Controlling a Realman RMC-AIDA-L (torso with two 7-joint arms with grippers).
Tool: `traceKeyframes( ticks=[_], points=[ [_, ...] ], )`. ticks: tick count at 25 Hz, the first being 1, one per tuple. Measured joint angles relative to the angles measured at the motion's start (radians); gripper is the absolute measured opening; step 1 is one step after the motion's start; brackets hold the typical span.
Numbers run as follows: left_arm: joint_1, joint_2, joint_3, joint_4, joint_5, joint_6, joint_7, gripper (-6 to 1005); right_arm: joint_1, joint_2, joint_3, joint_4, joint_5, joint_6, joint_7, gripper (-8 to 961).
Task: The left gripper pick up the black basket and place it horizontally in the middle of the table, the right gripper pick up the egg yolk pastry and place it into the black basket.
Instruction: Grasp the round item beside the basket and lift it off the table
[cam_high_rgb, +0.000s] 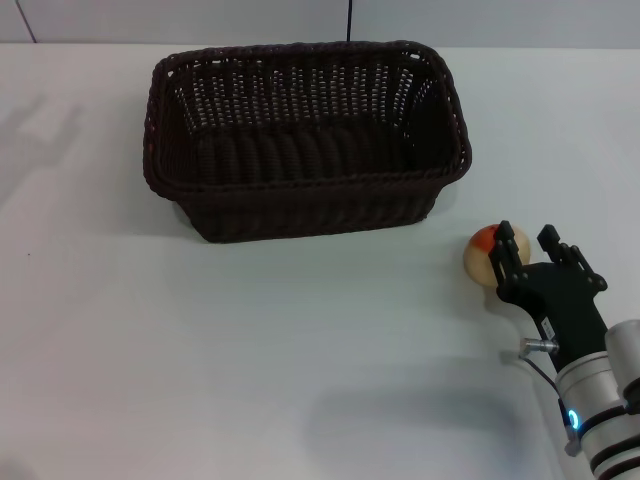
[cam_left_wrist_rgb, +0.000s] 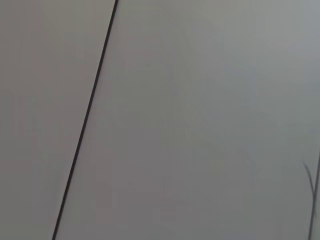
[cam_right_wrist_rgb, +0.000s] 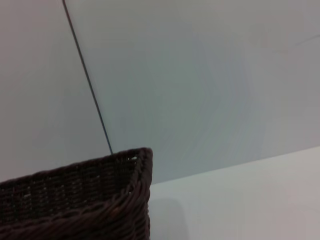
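The black basket (cam_high_rgb: 305, 150) stands upright, long side across, on the white table (cam_high_rgb: 200, 350) at the middle back; it is empty. One corner of it shows in the right wrist view (cam_right_wrist_rgb: 75, 200). The egg yolk pastry (cam_high_rgb: 484, 256) lies on the table to the right of the basket's front right corner. My right gripper (cam_high_rgb: 528, 243) is open right at the pastry, its left finger (cam_high_rgb: 506, 250) overlapping the pastry's right side, with the pastry mostly to the left of the gap. My left gripper is out of view.
A faint shadow (cam_high_rgb: 40, 130) lies on the table's far left. A wall with a dark vertical seam (cam_left_wrist_rgb: 85, 120) stands behind the table. Bare tabletop lies in front of the basket.
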Motion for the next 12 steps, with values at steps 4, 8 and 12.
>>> traceKeyframes(
  ticks=[4, 8, 12],
  points=[
    [0.001, 0.000, 0.000, -0.001, -0.010, -0.010, 0.000, 573, 0.008, 0.000, 0.000, -0.005, 0.000, 0.018, 0.009, 471],
    [0.004, 0.000, 0.001, -0.001, -0.022, -0.015, 0.000, 573, 0.024, 0.001, -0.007, -0.020, 0.000, 0.040, 0.043, 465],
    [0.005, 0.000, 0.000, -0.001, -0.034, -0.022, 0.000, 573, 0.027, 0.001, -0.006, -0.022, -0.002, 0.052, 0.048, 459]
  ],
)
